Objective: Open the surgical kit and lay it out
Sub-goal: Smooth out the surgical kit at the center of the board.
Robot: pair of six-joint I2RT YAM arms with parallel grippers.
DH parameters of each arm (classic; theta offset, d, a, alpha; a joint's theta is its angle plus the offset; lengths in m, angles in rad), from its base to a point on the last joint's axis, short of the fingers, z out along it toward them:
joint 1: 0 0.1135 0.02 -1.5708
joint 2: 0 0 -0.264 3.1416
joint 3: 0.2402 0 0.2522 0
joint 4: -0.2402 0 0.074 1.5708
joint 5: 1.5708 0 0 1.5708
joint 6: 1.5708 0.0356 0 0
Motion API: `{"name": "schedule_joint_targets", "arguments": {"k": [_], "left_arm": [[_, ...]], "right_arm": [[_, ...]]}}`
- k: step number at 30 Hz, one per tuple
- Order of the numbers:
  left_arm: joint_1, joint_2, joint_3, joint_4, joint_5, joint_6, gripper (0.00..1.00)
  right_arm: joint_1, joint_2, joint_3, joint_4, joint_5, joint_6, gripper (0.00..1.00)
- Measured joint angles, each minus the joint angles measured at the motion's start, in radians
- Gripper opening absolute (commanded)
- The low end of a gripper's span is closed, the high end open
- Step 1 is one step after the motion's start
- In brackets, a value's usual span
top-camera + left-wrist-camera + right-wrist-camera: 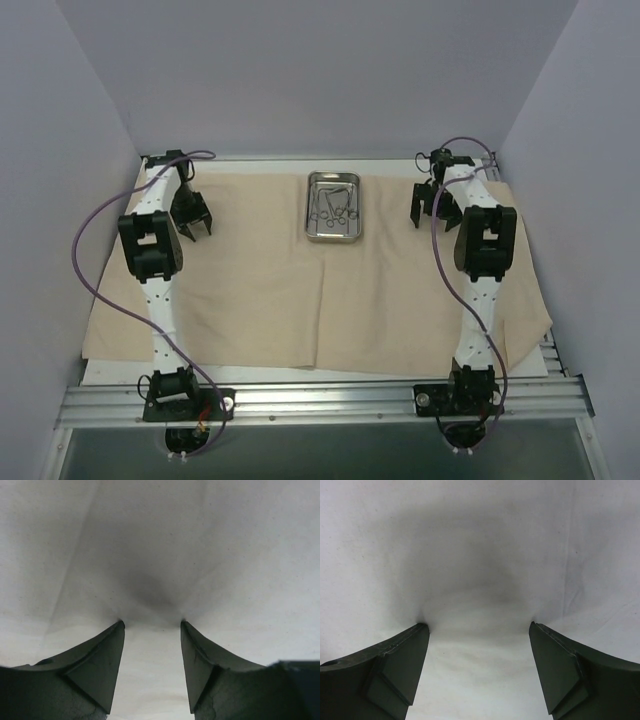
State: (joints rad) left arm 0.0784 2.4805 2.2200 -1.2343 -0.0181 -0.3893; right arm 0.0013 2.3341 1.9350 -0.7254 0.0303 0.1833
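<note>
The surgical kit's beige cloth wrap [300,290] lies spread flat across the table. Its shiny steel tray [311,228] stands on the cloth at the back centre, with the small silver forceps [335,205] lying inside it. My left gripper [192,222] points down at the cloth's back left part, left of the tray. In the left wrist view the gripper [152,625] is open, its tips at the cloth [150,540], with only flat fabric between them. My right gripper [432,208] is right of the tray. In the right wrist view the gripper [478,626] stands wide open over bare cloth [480,555].
Plain grey walls [60,150] close in the table on the left, right and back. An aluminium rail [320,400] with both arm bases runs along the near edge. The cloth's near right corner [535,335] reaches the table's right edge.
</note>
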Motion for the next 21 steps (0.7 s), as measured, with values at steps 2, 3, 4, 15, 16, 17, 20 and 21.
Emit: {"name": "schedule_joint_targets", "arguments": {"k": [2,3,4,15,16,17,20,21], "left_arm": [[0.017,0.020,0.031,-0.020,0.017,-0.005,0.57],[0.024,0.025,0.039,-0.027,0.029,-0.010,0.57],[0.032,0.029,0.044,-0.032,0.042,-0.014,0.57],[0.095,-0.004,-0.037,-0.024,0.124,-0.047,0.56],[0.098,-0.004,-0.037,-0.026,0.128,-0.047,0.56],[0.101,-0.004,-0.038,-0.027,0.131,-0.048,0.56],[0.107,-0.014,-0.052,-0.024,0.135,-0.047,0.56],[0.108,-0.021,-0.063,-0.019,0.137,-0.047,0.56]], "right_arm": [[0.002,0.032,0.053,-0.020,-0.006,-0.011,0.84],[0.002,0.048,0.082,-0.031,-0.010,-0.015,0.85],[0.003,0.064,0.111,-0.043,-0.010,-0.018,0.84],[0.026,0.185,0.331,-0.090,-0.001,-0.032,0.85],[0.027,0.188,0.335,-0.090,0.001,-0.032,0.85],[0.029,0.189,0.338,-0.091,0.004,-0.031,0.85],[0.032,0.185,0.339,-0.094,0.018,-0.024,0.85],[0.033,0.181,0.337,-0.092,0.034,-0.018,0.83]]}}
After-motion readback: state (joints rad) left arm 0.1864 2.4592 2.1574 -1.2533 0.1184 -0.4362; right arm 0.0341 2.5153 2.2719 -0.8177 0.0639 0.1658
